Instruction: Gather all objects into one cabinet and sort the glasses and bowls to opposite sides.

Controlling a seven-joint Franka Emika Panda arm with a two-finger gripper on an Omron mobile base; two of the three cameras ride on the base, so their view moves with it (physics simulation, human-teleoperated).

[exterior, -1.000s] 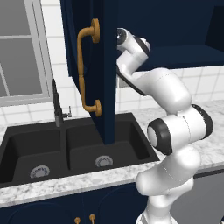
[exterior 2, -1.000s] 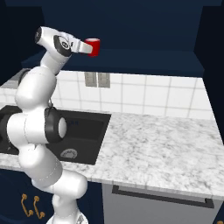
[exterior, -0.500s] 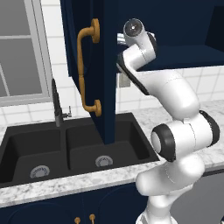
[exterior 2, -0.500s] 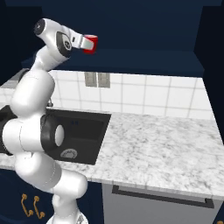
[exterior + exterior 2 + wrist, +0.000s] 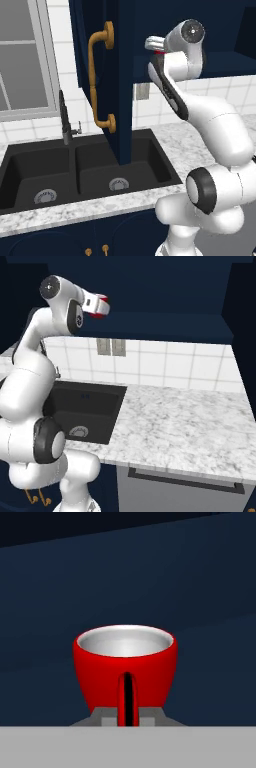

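My gripper point(image 5: 99, 306) is shut on a glossy red cup point(image 5: 100, 662) with a pale inside, held upright. The hand is high up, at the open front of the dark navy wall cabinet point(image 5: 165, 286), just above its navy inner shelf point(image 5: 170, 326). From the left base view the gripper point(image 5: 153, 44) points left toward the cabinet, and only a sliver of the red cup point(image 5: 159, 51) peeks out below it. In the hand view the navy cabinet point(image 5: 150, 577) interior lies behind the cup. The other red cup, the beige cup and the wooden bowl are out of view.
The cabinet's open door point(image 5: 115, 75) with a brass handle point(image 5: 100, 82) hangs over the black double sink point(image 5: 80, 170), close to the left of the hand. A dark faucet point(image 5: 64, 117) stands behind the sink. Marble counter point(image 5: 185, 426) stretches to the right.
The arm's upper links have swung downward and the wrist has turned. The red cup stays in the grip at nearly the same spot by the cabinet's shelf.
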